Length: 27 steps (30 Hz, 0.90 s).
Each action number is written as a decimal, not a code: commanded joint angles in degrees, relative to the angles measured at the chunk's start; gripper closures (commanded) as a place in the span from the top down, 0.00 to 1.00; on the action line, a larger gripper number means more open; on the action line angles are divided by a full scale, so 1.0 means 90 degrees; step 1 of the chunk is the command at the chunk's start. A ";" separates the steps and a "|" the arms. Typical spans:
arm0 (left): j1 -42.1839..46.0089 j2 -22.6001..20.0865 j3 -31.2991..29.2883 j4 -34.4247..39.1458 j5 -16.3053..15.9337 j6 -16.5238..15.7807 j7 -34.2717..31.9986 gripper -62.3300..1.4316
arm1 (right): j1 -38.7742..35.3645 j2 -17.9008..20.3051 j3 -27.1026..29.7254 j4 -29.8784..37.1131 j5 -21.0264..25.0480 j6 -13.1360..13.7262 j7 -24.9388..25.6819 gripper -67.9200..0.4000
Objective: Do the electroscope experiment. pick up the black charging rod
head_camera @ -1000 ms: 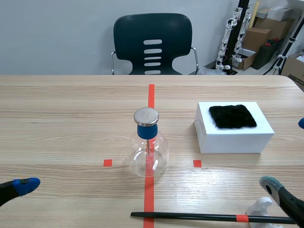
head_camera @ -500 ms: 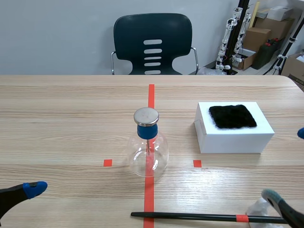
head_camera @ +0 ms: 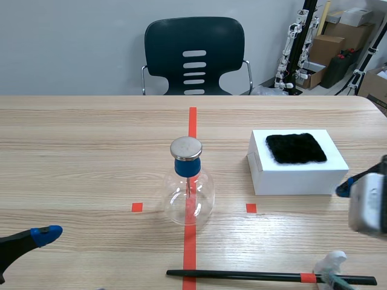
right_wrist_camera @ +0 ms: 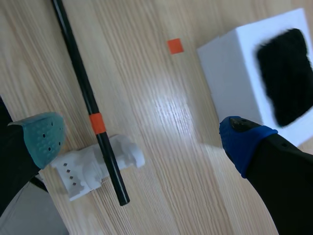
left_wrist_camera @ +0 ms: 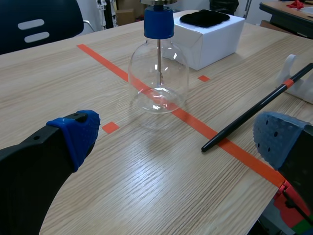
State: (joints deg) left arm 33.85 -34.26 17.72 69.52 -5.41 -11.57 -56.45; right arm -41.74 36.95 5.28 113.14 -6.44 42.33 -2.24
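Carrying everything, the table (head_camera: 91, 151) has a white box (head_camera: 296, 179) right of the glass flask (head_camera: 188, 196). The black rod (head_camera: 254, 276) lies on the robot's side of the flask, its right end crossing a small white stand (head_camera: 329, 263). The right end effector (right_wrist_camera: 142, 134) hangs released over that end. The left end effector (left_wrist_camera: 176, 134) is released too, left of the flask.

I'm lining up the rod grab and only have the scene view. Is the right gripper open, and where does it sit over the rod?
Observer: Open; the right gripper hangs above the black charging rod, which lies between its pads, nearer the teal one.
Operator: What holds that end up?
Observer: A white holder; the rod crosses it just past the orange band.
Operator: And the left?
Observer: The left gripper is open too, clear of the rod.
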 commanded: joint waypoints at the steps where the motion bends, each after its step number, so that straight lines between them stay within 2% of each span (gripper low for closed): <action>1: 0.0027 0.0049 -0.0005 0.0102 0.0066 -0.0010 -0.0138 1.00 | 0.0219 0.0080 -0.0209 0.0058 0.0036 0.0044 -0.0335 1.00; 7: -0.0112 0.0245 -0.0005 -0.0238 0.0066 0.0216 -0.0525 1.00 | 0.0814 0.0253 -0.1304 0.0058 0.0029 0.0044 -0.1727 1.00; 11: -0.0284 0.0379 -0.0005 -0.0656 0.0066 0.0216 -0.0792 1.00 | 0.1173 0.0250 -0.1841 0.0058 0.0044 0.0044 -0.2497 1.00; 15: -0.0333 0.0425 -0.0005 -0.0855 0.0202 0.0219 -0.1173 1.00 | 0.1491 0.0248 -0.2283 0.0053 0.0046 0.0044 -0.3181 1.00; 20: -0.0457 0.0488 -0.0002 -0.0971 0.0226 0.0214 -0.1180 1.00 | 0.1928 0.0124 -0.2737 -0.0005 0.0129 0.0044 -0.4155 1.00; 23: -0.0537 0.0542 -0.0002 -0.1076 0.0228 0.0204 -0.1188 1.00 | 0.2174 -0.0019 -0.2973 -0.0192 0.0457 0.0044 -0.4796 1.00; 27: -0.0607 0.0559 0.0070 -0.1173 0.0228 0.0204 -0.1263 1.00 | 0.2399 -0.0199 -0.3121 -0.0576 0.0743 0.0044 -0.4983 1.00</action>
State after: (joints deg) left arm 28.38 -29.36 17.85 58.48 -3.03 -9.61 -66.32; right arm -20.67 35.07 -23.38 108.29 0.23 42.28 -46.92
